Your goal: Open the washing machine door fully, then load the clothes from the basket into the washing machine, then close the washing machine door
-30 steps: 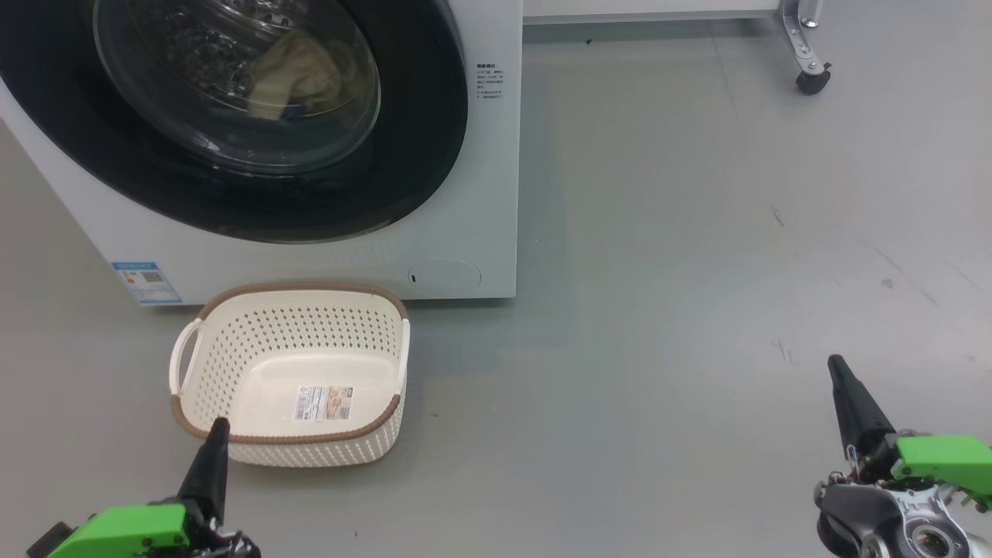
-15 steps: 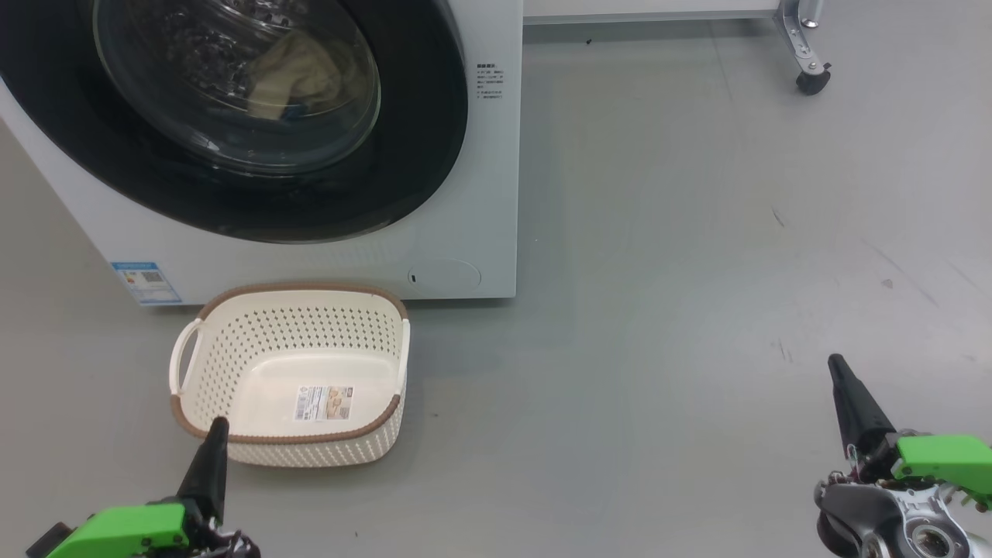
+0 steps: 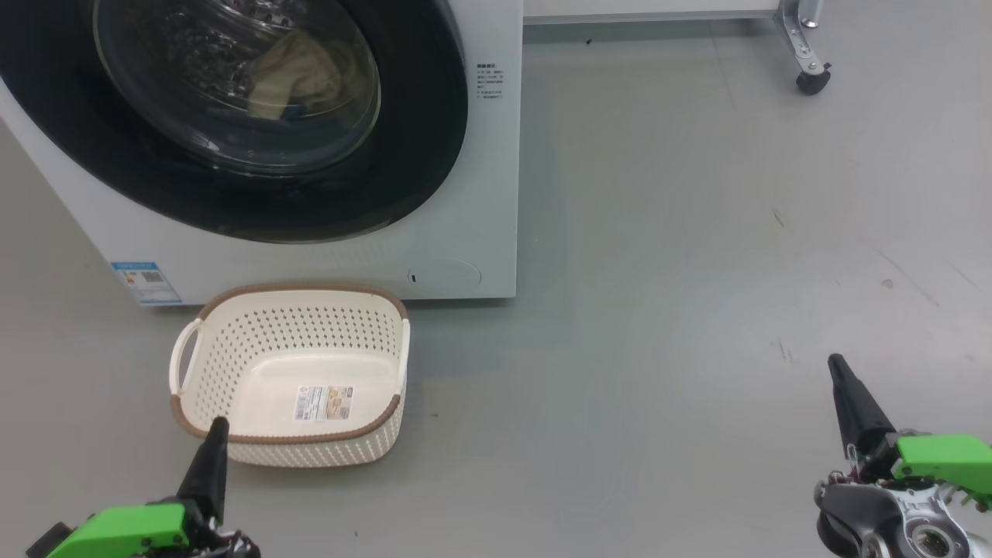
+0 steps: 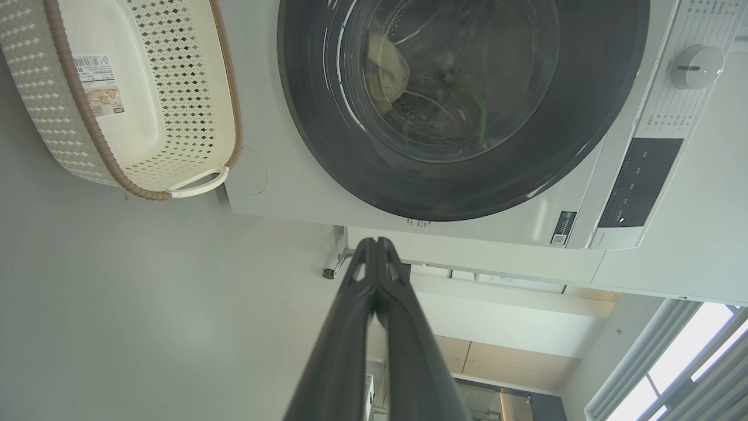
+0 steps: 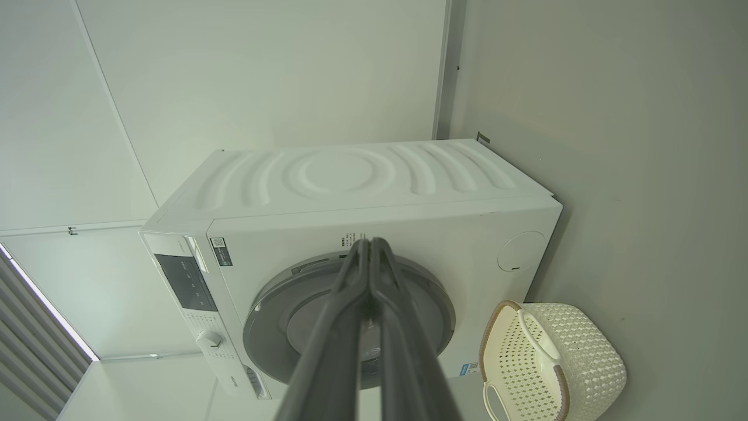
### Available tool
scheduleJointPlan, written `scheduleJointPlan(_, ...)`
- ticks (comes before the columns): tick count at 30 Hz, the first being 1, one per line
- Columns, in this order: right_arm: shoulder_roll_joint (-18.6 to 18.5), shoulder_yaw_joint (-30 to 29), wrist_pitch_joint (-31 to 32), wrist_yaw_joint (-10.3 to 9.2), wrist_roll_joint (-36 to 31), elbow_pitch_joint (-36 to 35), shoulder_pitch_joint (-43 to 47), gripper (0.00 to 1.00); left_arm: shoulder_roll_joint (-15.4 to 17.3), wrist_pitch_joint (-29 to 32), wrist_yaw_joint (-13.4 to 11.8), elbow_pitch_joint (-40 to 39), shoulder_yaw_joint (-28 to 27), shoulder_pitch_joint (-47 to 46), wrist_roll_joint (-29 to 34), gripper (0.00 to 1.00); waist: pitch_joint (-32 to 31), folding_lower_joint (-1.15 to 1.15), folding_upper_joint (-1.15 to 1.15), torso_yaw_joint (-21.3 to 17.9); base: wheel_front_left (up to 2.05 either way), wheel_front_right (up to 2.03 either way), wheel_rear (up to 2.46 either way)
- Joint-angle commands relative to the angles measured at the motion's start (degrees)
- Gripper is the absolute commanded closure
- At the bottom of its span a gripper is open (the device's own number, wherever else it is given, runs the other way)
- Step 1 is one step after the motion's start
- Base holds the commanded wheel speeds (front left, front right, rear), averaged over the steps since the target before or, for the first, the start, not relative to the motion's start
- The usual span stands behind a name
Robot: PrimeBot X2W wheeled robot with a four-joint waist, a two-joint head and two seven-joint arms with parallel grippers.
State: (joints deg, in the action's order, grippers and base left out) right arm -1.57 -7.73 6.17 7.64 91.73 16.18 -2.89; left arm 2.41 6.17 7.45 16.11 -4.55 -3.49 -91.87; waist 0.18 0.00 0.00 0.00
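A grey floor [image 3: 682, 310] carries a few dark scuff marks [image 3: 778, 218]. A black caster [image 3: 813, 80] on a metal leg [image 3: 793, 29] stands at its far right. White wall panels [image 5: 263, 76] adjoin slatted window blinds [image 5: 29, 327]

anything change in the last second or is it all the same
Nothing visibly changed. The washing machine door stays shut with the clothes behind its glass. The basket still sits on the floor in front of the washing machine with no clothes in it. The left gripper and right gripper stay shut and low, holding nothing.
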Motion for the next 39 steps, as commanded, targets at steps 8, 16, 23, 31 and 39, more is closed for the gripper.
scheduleJointPlan(8,-1.31,1.22,0.31,-0.15,0.44,-2.15,-3.30,1.00,0.47,0.34,0.03,-2.08,-2.00,-2.70,-0.27,1.00,0.00,0.00,0.00,0.00,0.00,0.00,0.00)
scheduleJointPlan(16,-1.31,1.22,0.31,-0.15,0.44,-2.15,-3.30,1.00,0.47,0.34,0.03,-2.08,-1.99,-2.70,-0.27,1.00,0.00,0.00,0.00,0.00,0.00,0.00,0.00)
scheduleJointPlan(23,-1.31,1.22,0.31,-0.15,0.44,-2.15,-3.30,1.00,0.47,0.34,0.03,-2.08,-1.99,-2.70,-0.27,1.00,0.00,0.00,0.00,0.00,0.00,0.00,0.00)
scheduleJointPlan(31,-1.31,1.22,0.31,-0.15,0.44,-2.15,-3.30,1.00,0.47,0.33,0.03,-2.08,-1.98,-2.70,-0.28,1.00,0.00,0.00,0.00,0.00,0.00,0.00,0.00)
scheduleJointPlan(39,-1.31,1.22,0.31,-0.15,0.44,-2.15,-3.30,1.00,0.47,0.33,0.03,-2.08,-1.98,-2.70,-0.28,1.00,0.00,0.00,0.00,0.00,0.00,0.00,0.00)
